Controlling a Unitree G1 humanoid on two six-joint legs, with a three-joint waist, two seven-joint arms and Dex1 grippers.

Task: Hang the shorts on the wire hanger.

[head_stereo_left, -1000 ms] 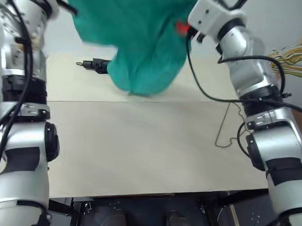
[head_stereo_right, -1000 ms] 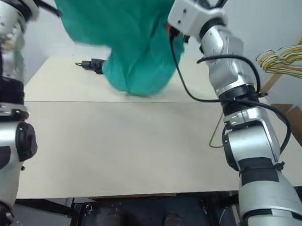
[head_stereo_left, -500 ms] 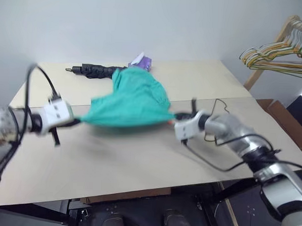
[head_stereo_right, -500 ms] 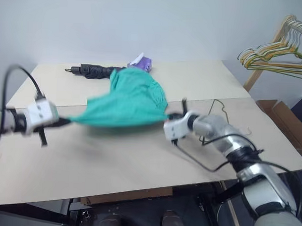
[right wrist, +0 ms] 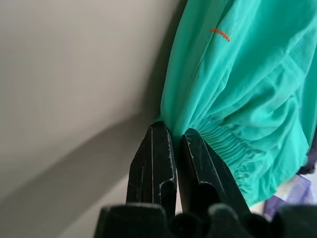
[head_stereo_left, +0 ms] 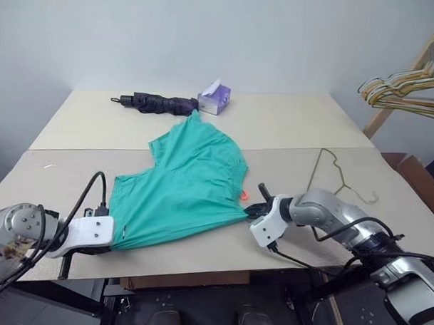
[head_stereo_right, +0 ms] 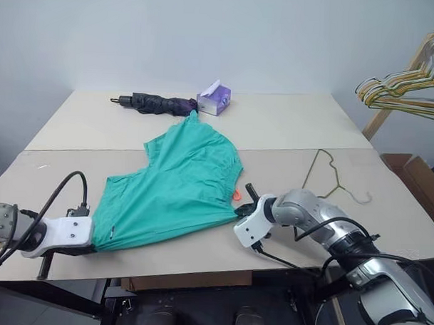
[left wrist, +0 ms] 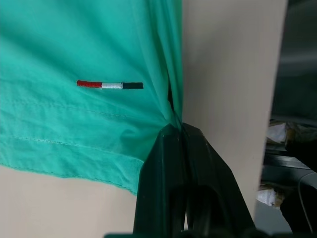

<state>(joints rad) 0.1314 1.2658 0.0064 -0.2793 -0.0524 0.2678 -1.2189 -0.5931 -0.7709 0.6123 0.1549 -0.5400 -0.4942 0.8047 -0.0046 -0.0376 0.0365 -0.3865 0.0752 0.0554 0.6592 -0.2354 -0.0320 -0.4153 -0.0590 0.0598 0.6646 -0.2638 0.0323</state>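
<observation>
Where the shorts [head_stereo_left: 182, 184] a second ago hung bunched in the air between raised arms, they now lie spread flat on the table [head_stereo_left: 289, 129], centre-left of the frame. Left gripper [left wrist: 174, 130]: pinched shut on one edge of the cloth, lower left. Right gripper [right wrist: 173, 130]: pinched shut on the opposite edge near the gathered waistband, lower centre. Hanger [head_stereo_left: 336, 172]: bare wire, flat on the table at right, well apart from the cloth, untouched. Umbrella [head_stereo_left: 153, 102] and tissue box [head_stereo_left: 213, 98]: far edge. Judgement: shorts laid out ready; threading onto the hanger not yet begun.
</observation>
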